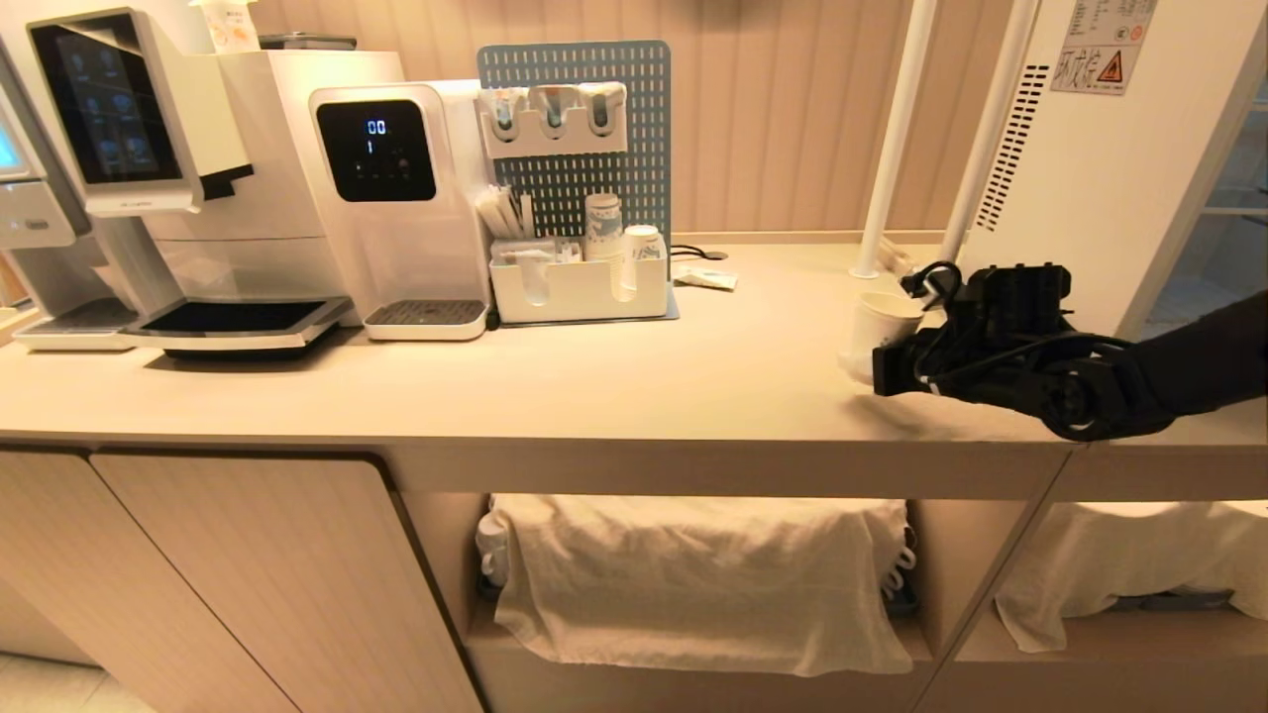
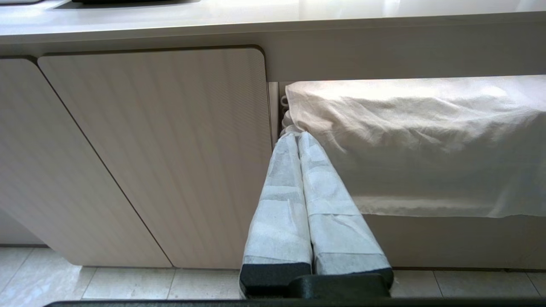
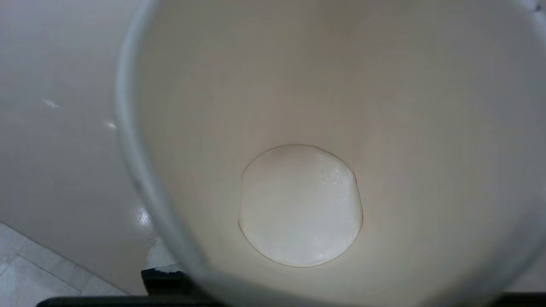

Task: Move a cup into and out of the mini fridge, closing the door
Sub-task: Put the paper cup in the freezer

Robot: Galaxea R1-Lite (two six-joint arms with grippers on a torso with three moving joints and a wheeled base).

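Gripping the cup (image 1: 885, 319) on the surface (image 1: 634, 386) by the fridge (image 1: 1100, 149): right gripper (image 1: 892, 368) fingers look clamped on its wall. We judge a light squeeze best, paper crushes; lift straight, keep level. Cup stands upright, long axis vertical, mouth up, empty inside. Left gripper (image 2: 298, 140) parked low, fingers (image 2: 279, 204) closed on nothing.
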